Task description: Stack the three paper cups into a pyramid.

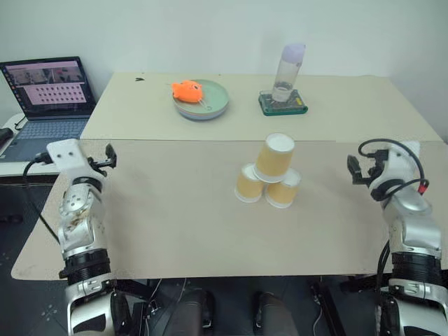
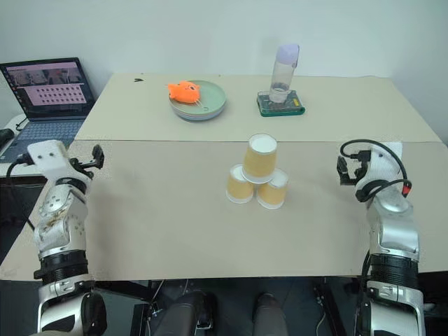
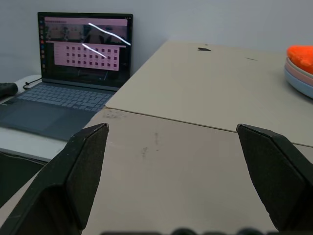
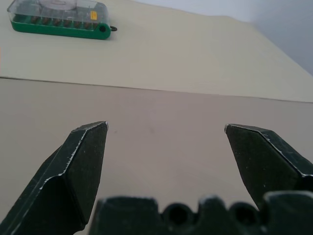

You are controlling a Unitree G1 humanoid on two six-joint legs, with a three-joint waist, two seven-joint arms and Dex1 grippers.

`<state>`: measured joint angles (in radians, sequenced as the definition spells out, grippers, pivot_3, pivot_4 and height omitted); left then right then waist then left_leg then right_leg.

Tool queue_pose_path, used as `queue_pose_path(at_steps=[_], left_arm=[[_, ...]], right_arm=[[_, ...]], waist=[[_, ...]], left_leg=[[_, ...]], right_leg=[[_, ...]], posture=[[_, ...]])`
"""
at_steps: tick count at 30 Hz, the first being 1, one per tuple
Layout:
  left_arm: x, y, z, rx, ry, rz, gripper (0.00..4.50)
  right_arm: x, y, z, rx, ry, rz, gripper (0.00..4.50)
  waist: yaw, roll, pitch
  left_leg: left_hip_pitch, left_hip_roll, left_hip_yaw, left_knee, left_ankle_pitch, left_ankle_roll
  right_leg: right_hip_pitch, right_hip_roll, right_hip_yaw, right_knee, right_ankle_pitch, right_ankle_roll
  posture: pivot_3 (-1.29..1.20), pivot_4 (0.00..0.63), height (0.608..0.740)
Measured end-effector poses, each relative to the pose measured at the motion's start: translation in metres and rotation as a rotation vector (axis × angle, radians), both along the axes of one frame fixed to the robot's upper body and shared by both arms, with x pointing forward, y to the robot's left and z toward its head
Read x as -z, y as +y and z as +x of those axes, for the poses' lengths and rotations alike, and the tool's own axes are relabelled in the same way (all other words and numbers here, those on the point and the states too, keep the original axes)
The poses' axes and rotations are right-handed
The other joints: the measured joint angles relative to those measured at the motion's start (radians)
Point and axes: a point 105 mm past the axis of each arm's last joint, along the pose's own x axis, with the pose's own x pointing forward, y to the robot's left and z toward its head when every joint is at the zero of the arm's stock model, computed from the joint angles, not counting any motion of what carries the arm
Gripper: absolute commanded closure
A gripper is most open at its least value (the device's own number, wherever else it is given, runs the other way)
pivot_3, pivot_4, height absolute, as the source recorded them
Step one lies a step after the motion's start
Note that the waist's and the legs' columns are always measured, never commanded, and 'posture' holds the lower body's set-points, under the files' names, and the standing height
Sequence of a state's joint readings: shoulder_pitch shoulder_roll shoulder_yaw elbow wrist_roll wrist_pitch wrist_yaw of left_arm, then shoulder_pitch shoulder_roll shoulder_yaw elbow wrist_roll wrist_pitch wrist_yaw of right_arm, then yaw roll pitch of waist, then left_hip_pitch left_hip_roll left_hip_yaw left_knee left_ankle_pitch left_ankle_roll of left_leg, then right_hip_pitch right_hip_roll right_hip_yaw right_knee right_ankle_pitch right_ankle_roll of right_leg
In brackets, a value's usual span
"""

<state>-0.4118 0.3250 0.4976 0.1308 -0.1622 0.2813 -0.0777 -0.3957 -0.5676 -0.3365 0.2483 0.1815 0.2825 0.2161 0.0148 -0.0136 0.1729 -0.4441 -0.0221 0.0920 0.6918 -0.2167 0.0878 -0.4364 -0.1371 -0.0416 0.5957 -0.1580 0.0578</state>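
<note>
Pyramid looks done: three paper cups stacked mid-bench, two as base, one on top. Left gripper and right gripper both spread wide, empty, well apart from stack.

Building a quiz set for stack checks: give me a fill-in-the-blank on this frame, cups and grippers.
1. The top paper cup rests on ___ lower paper cups.
2. Both the left gripper and the right gripper are ___ and hold nothing.
3. The orange toy lies on a ___.
4. The clear bottle stands on a green ___.

Missing words: two; open; plate; case
</note>
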Motion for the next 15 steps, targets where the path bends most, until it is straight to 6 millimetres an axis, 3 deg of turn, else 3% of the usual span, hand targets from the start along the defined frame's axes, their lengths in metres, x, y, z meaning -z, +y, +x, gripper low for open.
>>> queue_pose_path(at_steps=[6, 15], left_arm=[[0.012, 0.000, -0.006, 0.002, 0.012, -0.014, 0.02], [0.013, 0.005, -0.006, -0.001, -0.026, -0.048, 0.02]], right_arm=[[0.008, -0.012, -0.008, 0.038, 0.010, -0.001, 0.00], [0.006, -0.015, -0.009, 0.057, 0.006, -0.016, 0.00]], waist=[[-0.009, 0.000, 0.000], [-0.015, 0.000, 0.000]], left_leg=[[0.001, 0.002, 0.001, 0.000, -0.001, 0.002], [0.003, 0.003, 0.001, 0.000, -0.002, 0.004]], right_leg=[[0.000, 0.001, 0.000, 0.001, 0.000, 0.000], [0.001, 0.002, 0.000, 0.000, 0.000, 0.000]], posture=[[0.00, 0.150, 0.740], [0.00, 0.150, 0.740]])
